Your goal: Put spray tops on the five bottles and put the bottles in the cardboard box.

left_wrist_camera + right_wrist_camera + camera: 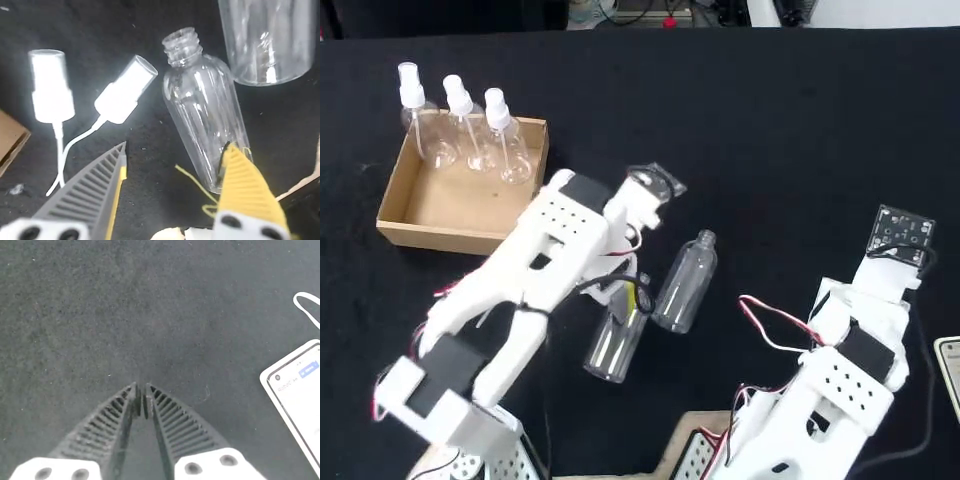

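Three clear bottles with white spray tops stand in the cardboard box at the table's back left. Two open clear bottles lie on the black cloth, one to the right of the other. The left arm reaches over them. My left gripper is open just above a lying topless bottle, with its yellow finger over the bottle's lower end. Two loose spray tops lie beside that bottle. My right gripper is shut over bare cloth.
A second clear bottle lies close behind the first. A phone rests on the cloth near the right gripper and at the table's right edge. The right arm sits at the front right.
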`<state>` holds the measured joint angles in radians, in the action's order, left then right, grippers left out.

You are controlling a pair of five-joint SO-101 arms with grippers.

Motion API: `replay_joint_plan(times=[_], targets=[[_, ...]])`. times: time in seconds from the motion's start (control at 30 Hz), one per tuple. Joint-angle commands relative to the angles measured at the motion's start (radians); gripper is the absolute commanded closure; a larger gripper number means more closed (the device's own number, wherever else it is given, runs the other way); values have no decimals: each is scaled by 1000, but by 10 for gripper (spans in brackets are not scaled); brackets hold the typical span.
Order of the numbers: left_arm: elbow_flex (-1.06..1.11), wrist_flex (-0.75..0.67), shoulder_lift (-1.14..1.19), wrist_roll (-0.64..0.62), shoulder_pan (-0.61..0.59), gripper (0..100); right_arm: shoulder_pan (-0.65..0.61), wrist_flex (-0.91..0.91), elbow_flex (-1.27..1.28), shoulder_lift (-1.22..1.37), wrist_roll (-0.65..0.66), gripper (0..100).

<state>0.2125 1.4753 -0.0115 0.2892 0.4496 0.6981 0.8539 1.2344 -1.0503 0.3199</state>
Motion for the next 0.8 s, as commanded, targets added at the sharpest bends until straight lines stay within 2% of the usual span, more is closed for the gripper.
replay_joint_plan(times=[0.0,0.27,0.57,0.77], targets=[[27,-11,-133,-69,-2,666,-14,-3,-2,-4,3,986],[288,-253,-147,-94,-1,650,-15,-3,-2,-4,3,986],[426,-480,-147,-92,-2,650,-15,-8,27,-4,9,986],[467,-526,-147,-89,-1,650,-15,-87,85,-4,9,986]])
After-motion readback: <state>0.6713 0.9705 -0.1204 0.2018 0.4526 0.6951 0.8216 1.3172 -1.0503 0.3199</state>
